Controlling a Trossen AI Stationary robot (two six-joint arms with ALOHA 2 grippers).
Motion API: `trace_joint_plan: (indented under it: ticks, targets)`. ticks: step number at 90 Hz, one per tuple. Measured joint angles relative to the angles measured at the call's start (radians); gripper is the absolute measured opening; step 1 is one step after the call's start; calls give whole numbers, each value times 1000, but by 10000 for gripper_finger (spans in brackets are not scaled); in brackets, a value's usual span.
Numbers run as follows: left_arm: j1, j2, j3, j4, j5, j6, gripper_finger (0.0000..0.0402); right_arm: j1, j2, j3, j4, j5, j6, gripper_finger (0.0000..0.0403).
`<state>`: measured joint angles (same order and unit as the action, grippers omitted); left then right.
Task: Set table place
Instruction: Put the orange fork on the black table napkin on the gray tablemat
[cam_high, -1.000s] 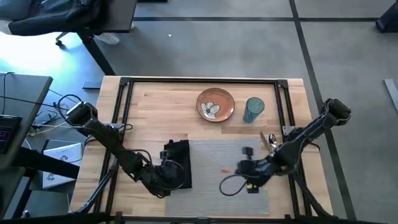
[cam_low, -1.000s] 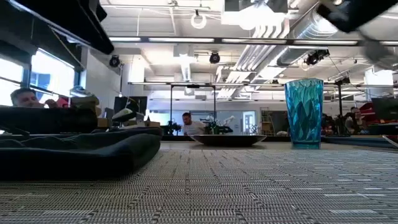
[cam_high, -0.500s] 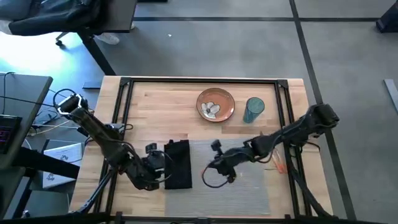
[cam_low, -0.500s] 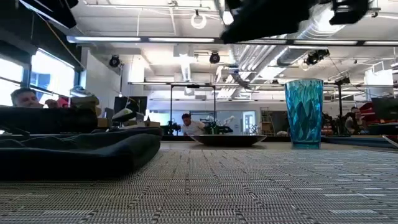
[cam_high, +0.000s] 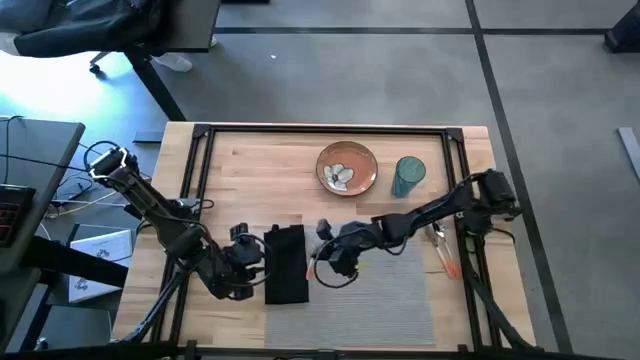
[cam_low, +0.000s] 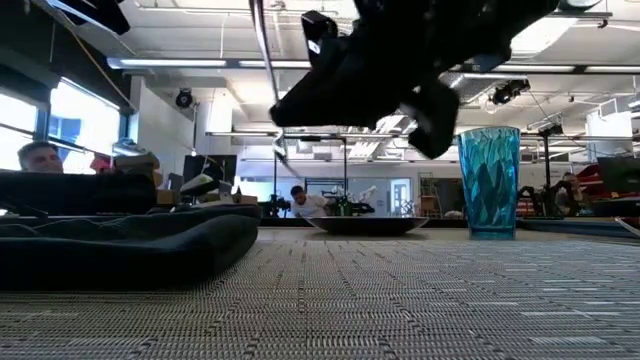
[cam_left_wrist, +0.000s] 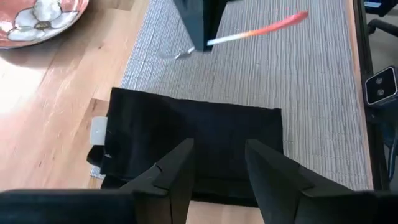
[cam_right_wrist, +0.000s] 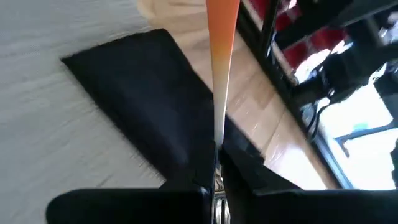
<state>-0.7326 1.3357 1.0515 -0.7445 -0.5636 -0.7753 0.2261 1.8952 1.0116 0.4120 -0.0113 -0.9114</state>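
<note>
right gripper (cam_high: 322, 252): clamps fork (cam_left_wrist: 249, 32), napkin (cam_high: 285, 262) just beyond jaws
left gripper (cam_left_wrist: 219, 163): jaws apart, over napkin
plate (cam_high: 347, 167): no food
cup (cam_high: 408, 176): contents unclear

left fingers (cam_left_wrist: 174, 171): apart over black napkin (cam_left_wrist: 205, 140) | orange-handled fork (cam_left_wrist: 249, 34) held above grey placemat (cam_left_wrist: 298, 81) | plate (cam_left_wrist: 37, 22) corner

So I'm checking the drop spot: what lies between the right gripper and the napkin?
In the high view, only a bare strip of grey placemat lies between the right gripper, shut on an orange-handled utensil, and the black napkin.
</note>
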Motion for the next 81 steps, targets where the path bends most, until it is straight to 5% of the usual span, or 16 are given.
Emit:
trace_joint_plan:
  ticks: [20, 48, 62, 81]
  targets:
    - [0, 0, 0, 0, -2, -8, 129, -34, 126, 142, -28, -25, -145, 0]
    - [0, 0, -1, 1, -2, -26, 129, -58, 319, 438, -285, -53, -320, 0]
    - [0, 0, -1, 1, -2, -19, 129, -47, 403, 562, -459, -2, -438, 0]
    - [0, 0, -1, 0, -2, 10, 129, -30, 445, 613, -485, 54, -485, 0]
